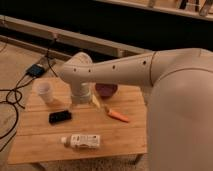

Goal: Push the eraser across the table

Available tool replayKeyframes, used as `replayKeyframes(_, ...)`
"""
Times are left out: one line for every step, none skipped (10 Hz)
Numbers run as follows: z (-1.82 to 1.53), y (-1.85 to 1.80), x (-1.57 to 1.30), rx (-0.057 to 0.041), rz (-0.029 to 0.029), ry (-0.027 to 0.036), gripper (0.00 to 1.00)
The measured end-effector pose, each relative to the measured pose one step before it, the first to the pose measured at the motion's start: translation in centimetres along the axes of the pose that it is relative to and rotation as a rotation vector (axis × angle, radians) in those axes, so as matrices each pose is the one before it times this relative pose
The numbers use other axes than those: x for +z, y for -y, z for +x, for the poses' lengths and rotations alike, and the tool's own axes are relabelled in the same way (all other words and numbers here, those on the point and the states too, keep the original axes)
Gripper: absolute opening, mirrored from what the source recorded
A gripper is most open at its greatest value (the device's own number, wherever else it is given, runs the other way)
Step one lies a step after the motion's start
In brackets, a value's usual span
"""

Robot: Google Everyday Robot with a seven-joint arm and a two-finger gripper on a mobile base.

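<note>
The eraser (pixel 60 116) is a small flat black block lying on the left part of the light wooden table (pixel 45 135). My white arm reaches in from the right and bends down over the table's back middle. The gripper (pixel 80 100) is at the end of the arm's lower section, close to the tabletop, a little behind and to the right of the eraser and apart from it. The arm's own body hides most of the gripper.
A white cup (pixel 45 92) stands at the back left. A purple bowl (pixel 106 90) sits behind the arm. A pale beige piece (pixel 95 102) is attached to the gripper. An orange carrot (pixel 119 116) lies right of centre. A white bottle (pixel 82 141) lies near the front edge. Cables (pixel 12 97) run over the floor at left.
</note>
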Motion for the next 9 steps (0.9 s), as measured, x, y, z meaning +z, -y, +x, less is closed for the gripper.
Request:
replayKeyframes(-0.140,0.067,0.227,-0.00956,0.00912,-0.00435,0.80)
replayKeyframes(-0.189,-0.208,0.212,-0.01260,0.00703,-0.00203,0.80)
replayKeyframes(-0.642,-1.167,0.709,-0.03999,0.01389,-0.00540,0.80)
replayKeyframes(-0.709,-0.683,0.495,-0.02557,0.01137,-0.00372,0.80)
replayKeyframes(-0.514,-0.490,0.401,-0.01542,0.00585,-0.00679,0.80)
replayKeyframes(-1.137,-1.062,0.618,-0.02553,0.00790,-0.00660,0.80)
replayKeyframes(-0.557,-0.605,0.288,-0.01178,0.00191,-0.00286,0.80)
replayKeyframes(-0.717,-0.904,0.544,-0.01426,0.00004,-0.00937,0.80)
replayKeyframes(-1.058,-1.024,0.699,-0.01338,-0.00183,-0.00815,0.80)
